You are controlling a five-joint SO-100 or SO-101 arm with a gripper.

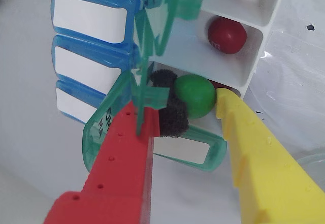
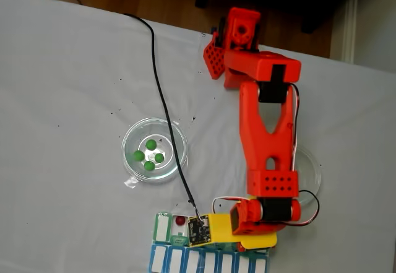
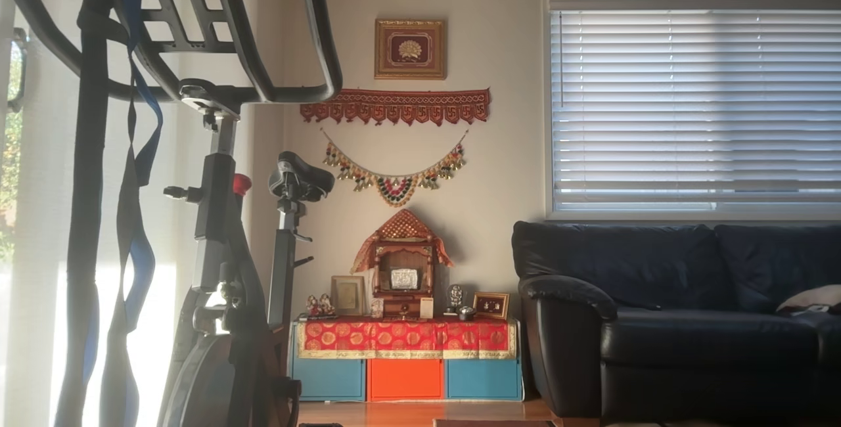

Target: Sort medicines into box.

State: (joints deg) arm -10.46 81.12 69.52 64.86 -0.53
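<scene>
In the wrist view my gripper (image 1: 195, 103) has a red finger with a black foam pad on the left and a yellow finger on the right. A green pill (image 1: 195, 96) is pinched between them, right over an open white compartment of the box (image 1: 254, 61). Two neighbouring compartments each hold a dark red pill (image 1: 227, 34), and a further red one peeks out behind the green pill. Translucent green lids (image 1: 157, 26) stand open; the blue lids (image 1: 91, 16) are closed. In the fixed view the box (image 2: 210, 262) lies at the bottom edge under the arm (image 2: 267, 143).
A round glass dish (image 2: 154, 151) with several green pills sits left of the arm. Another glass dish (image 2: 312, 177) is partly hidden behind the arm on the right. A black cable (image 2: 162, 99) runs across the white cloth past the first dish.
</scene>
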